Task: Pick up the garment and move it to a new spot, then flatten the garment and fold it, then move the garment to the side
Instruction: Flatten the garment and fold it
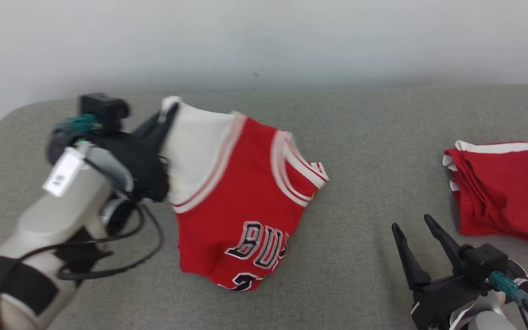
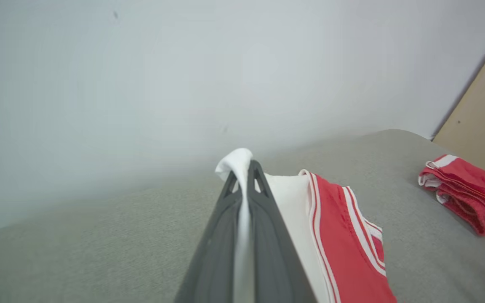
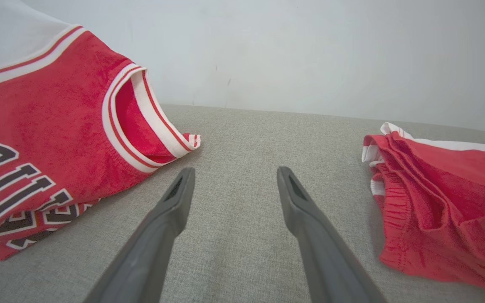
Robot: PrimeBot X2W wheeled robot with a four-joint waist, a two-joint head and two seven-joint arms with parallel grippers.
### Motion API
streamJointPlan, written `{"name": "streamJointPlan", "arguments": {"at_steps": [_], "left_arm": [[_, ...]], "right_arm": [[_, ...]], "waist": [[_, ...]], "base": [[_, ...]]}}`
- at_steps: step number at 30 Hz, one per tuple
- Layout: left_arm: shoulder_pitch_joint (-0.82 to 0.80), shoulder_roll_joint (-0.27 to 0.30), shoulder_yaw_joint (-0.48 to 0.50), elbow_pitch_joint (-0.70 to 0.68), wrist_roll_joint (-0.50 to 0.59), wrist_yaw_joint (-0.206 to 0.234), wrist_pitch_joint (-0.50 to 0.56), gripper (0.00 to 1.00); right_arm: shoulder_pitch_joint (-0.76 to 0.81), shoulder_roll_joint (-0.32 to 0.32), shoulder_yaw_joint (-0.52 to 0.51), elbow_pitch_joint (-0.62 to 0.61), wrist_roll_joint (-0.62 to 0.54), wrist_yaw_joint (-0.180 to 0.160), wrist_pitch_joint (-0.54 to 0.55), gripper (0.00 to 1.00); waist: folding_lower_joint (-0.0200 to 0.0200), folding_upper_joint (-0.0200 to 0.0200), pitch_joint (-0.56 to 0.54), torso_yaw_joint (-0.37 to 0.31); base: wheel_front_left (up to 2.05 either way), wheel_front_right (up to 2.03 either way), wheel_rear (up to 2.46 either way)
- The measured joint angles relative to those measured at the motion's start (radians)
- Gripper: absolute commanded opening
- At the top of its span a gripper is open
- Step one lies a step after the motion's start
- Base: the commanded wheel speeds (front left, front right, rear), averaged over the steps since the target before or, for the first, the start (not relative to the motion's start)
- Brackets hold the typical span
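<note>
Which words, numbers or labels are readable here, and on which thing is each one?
"BU", then folded away: red jersey, black letters edged white.
Below that, a number: mostly folded under, unreadable.
White tag on the left forearm: print too small to read.

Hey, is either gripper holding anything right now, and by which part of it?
The left gripper is shut on the red jersey, pinching its white edge between the fingers. The right gripper is open and holds nothing.
</note>
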Motion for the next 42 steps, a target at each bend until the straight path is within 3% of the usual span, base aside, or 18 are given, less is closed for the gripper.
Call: {"name": "streamJointPlan", "arguments": {"at_steps": [11, 17, 25, 42], "left_arm": [[0.070, 0.140, 0.050, 0.035, -0.016, 0.003, -0.008, 0.00], [0.093, 0.211, 0.076, 0.048, -0.016, 0.038, -0.010, 0.00], [0.195, 0.212, 0.086, 0.006, -0.024, 0.063, -0.012, 0.00], [0.202, 0.172, 0.161, -0.150, -0.023, 0.102, -0.012, 0.00]], "right_arm": [[0.012, 0.040, 0.052, 0.009, 0.000, 0.023, 0.000, 1.00], [0.012, 0.058, 0.088, 0.028, 0.000, 0.037, 0.000, 1.00], [-0.088, 0.127, 0.177, 0.103, -0.001, 0.067, 0.046, 1.00], [-0.408, 0.125, 0.176, 0.436, 0.012, 0.080, 0.191, 1.00]], "waist": [[0.0000, -0.0002, -0.038, 0.082], [-0.0001, -0.0002, -0.050, 0.125], [-0.0001, -0.0002, -0.052, 0.161], [0.0002, 0.0000, -0.001, 0.238]], "base": [[0.00, 0.00, 0.00], [0.00, 0.00, 0.00], [0.00, 0.00, 0.00], [0.00, 0.00, 0.00]]}}
